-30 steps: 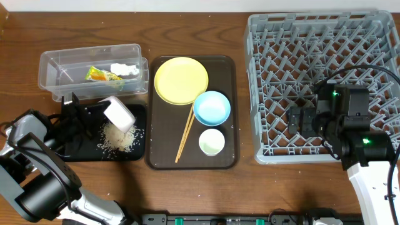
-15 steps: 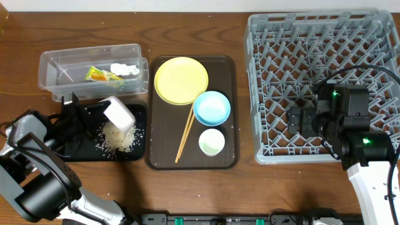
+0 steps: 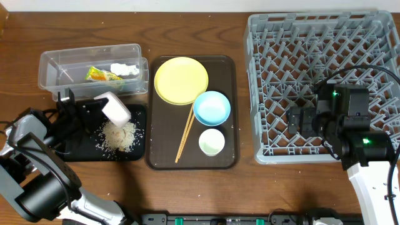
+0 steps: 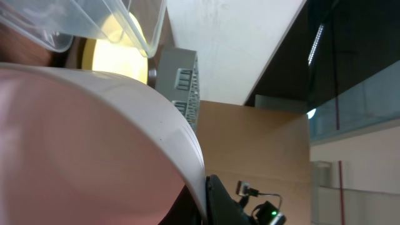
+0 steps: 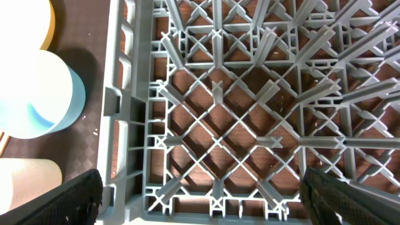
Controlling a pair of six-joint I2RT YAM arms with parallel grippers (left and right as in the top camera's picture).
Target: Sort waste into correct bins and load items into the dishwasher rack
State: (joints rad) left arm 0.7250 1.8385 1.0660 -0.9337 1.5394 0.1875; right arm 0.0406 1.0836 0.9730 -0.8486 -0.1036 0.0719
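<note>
The white bowl (image 3: pixel 116 107) is judged rigid, smooth-walled and light. It is likely slick at its thin rim and liable to chip if dropped. The rim is the sound place to take it, since the round body offers no other purchase. The left jaws are pressed tight on the bowl at its edge and pinch it, though their exact seat cannot be made out. The bowl hangs steeply tipped just beyond their tips, and in the wrist view its wall fills the foreground right against them. Beneath the bowl lies the rice (image 3: pixel 119 137), a loose heap with stray grains, on the black tray (image 3: pixel 75 152). Such grains cannot be pinched and are best poured. Just past the jaws stands the clear tub (image 3: pixel 45 62), holding the wrapper (image 3: pixel 103 75) and the tissue (image 3: pixel 125 69). The right jaws are spread wide and hold nothing. The lattice floor of the dishwasher rack (image 3: pixel 312 37) lies directly under them, and the blue bowl (image 3: pixel 212 107) is well off to one side, past the rack wall.
</note>
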